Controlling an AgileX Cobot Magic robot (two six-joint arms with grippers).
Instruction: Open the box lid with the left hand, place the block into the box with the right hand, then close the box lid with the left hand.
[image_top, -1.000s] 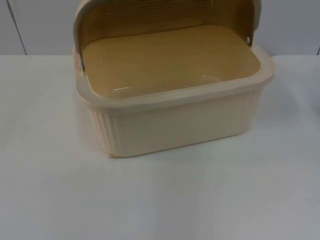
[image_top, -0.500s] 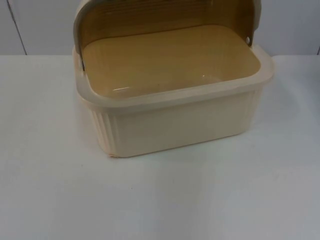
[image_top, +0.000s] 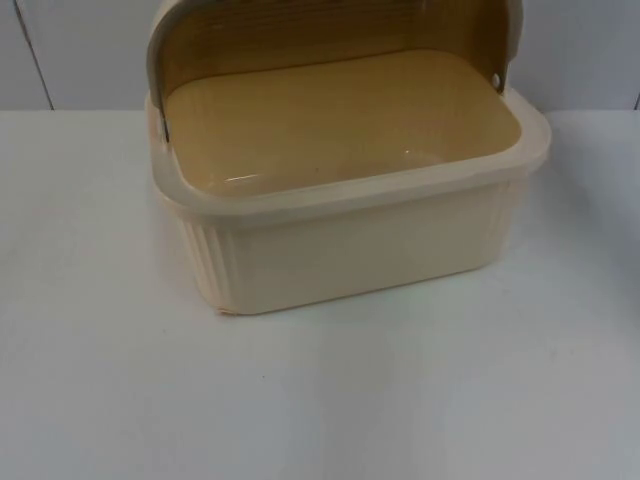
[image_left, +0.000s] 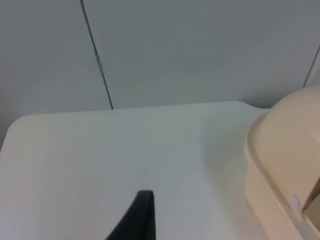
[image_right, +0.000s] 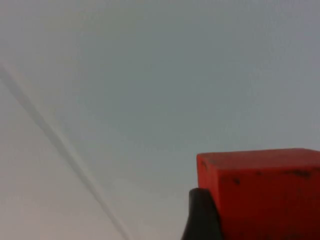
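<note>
One box, one lid, apparently one red block.

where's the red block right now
The red block appears in the right wrist view, pressed against a black finger of the right gripper, with the grey partition wall behind it; it is not yet in the open cream plastic box.

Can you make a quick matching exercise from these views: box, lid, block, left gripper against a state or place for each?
Things:
1. box
2. lid
3. block
4. left gripper

States or places:
A. red, against a black fingertip of the right gripper
B. swung up and back, open
C. cream, ribbed walls, nothing inside
D. over bare table, beside the box's end

Pairs: 1-C, 2-B, 3-A, 4-D
</note>
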